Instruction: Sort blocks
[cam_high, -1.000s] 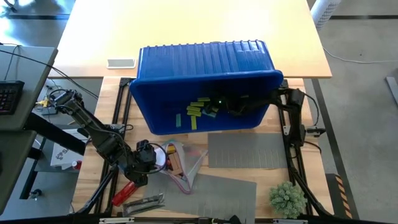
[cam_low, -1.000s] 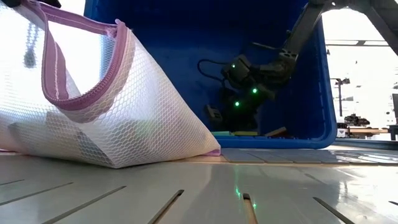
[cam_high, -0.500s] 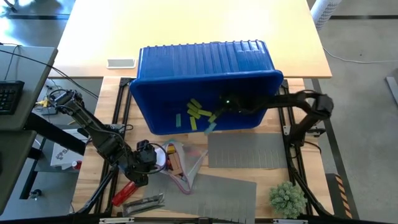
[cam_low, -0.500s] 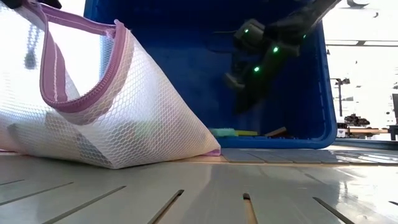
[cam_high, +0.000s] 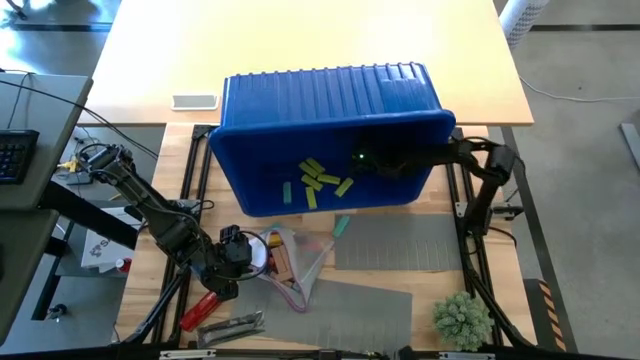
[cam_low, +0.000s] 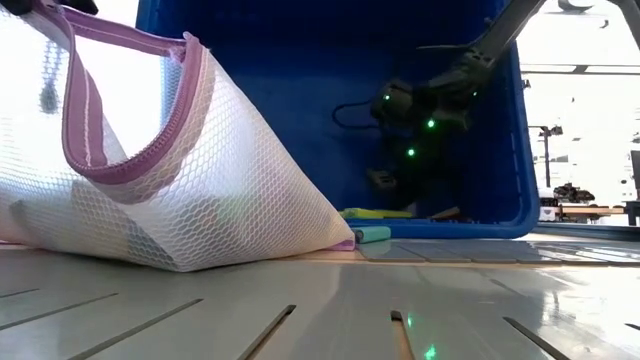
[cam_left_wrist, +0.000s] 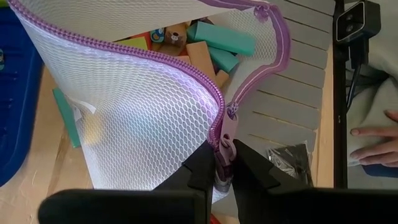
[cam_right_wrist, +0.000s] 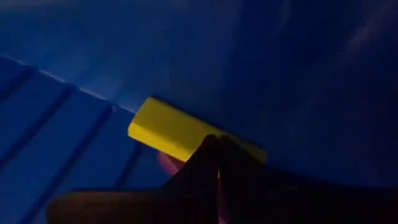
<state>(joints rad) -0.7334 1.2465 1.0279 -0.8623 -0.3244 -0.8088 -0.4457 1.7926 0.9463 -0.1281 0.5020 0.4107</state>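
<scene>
Left gripper clenched on mesh pouch zipper edge, apparently holding its mouth open; right gripper closed empty inside tipped blue bin, seemingly raking lime blocks out.

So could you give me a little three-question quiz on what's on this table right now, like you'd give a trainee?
1. True or false: the blue bin stands upright with its opening facing the ceiling.
2. What is the left hand pinching?
A. a teal block
B. the purple zipper edge of the mesh bag
C. the red tool
3. Fill in: one teal block lies outside the bin, at the edge of a grey ____.

Key
1. False: it lies on its side, opening toward the mats, with lime blocks inside, and the right hand reaches into it.
2. B
3. mat
</scene>
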